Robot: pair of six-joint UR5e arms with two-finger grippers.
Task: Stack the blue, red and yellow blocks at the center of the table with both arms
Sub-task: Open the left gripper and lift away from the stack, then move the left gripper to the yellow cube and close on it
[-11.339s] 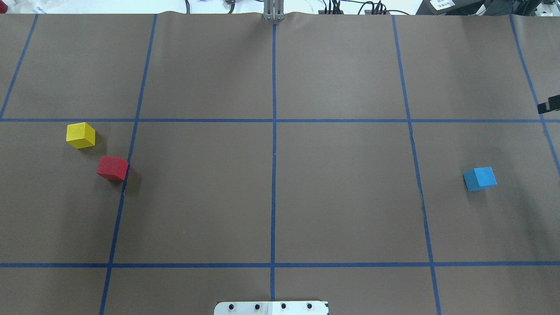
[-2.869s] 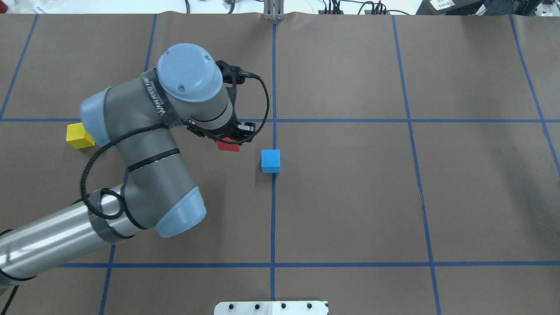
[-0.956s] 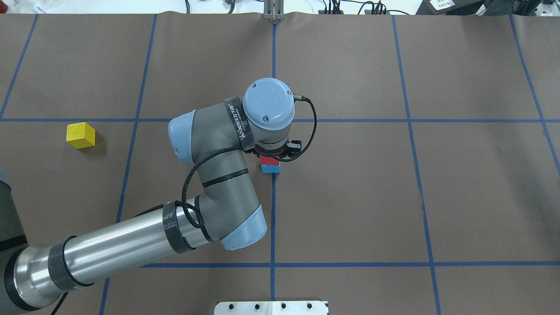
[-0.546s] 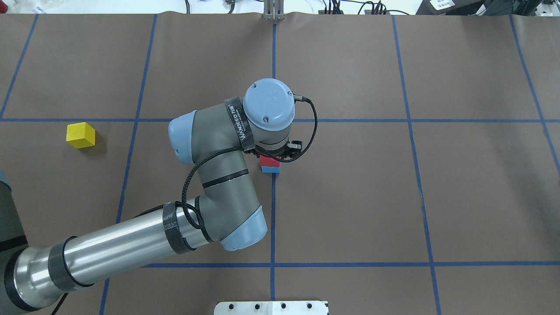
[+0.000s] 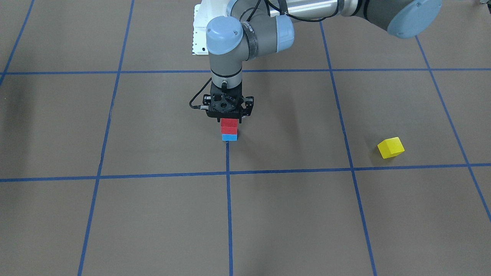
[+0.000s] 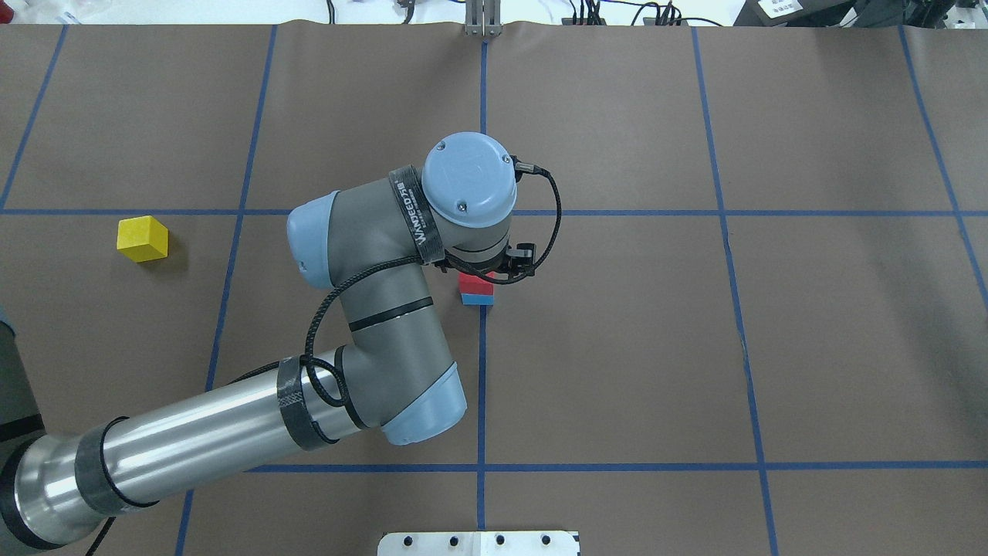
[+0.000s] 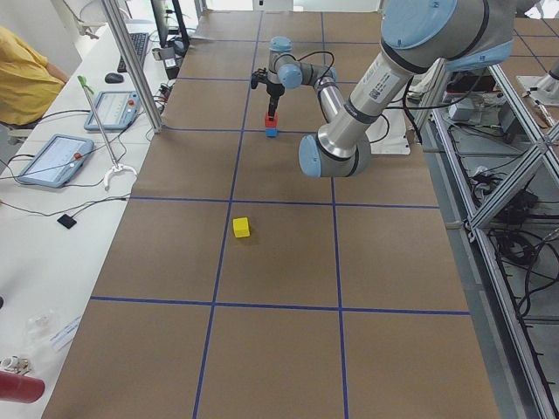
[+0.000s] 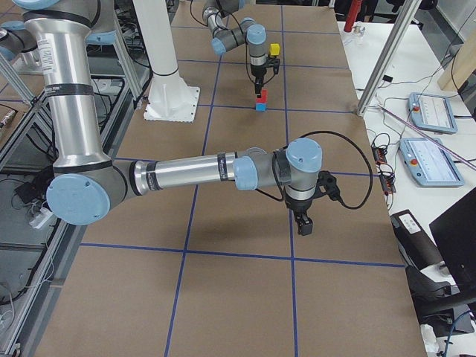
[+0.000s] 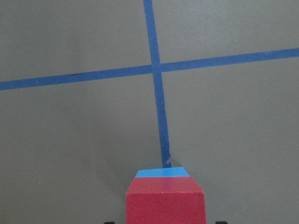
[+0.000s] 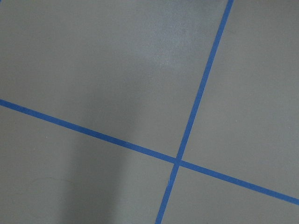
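The red block (image 5: 229, 125) sits on top of the blue block (image 5: 229, 137) at the table's center, on the blue tape line. My left gripper (image 5: 229, 118) points straight down just over the red block. In the left wrist view the red block (image 9: 165, 203) fills the bottom center with a strip of blue block (image 9: 162, 173) beyond it, and the dark fingertips stand apart from its sides, so the gripper is open. The yellow block (image 6: 142, 239) lies alone far on my left. My right gripper (image 8: 305, 223) hangs over bare table on my right; I cannot tell whether it is open or shut.
Brown paper with a blue tape grid (image 6: 482, 386) covers the table. The left arm's elbow (image 6: 370, 309) hangs over the area left of the stack. The robot's white base plate (image 6: 478, 543) is at the near edge. Tablets (image 7: 57, 157) lie on a side bench.
The left arm carried the red block to the center and set it on the blue block. In the last half second the wrist rose slightly; the stack stayed put.
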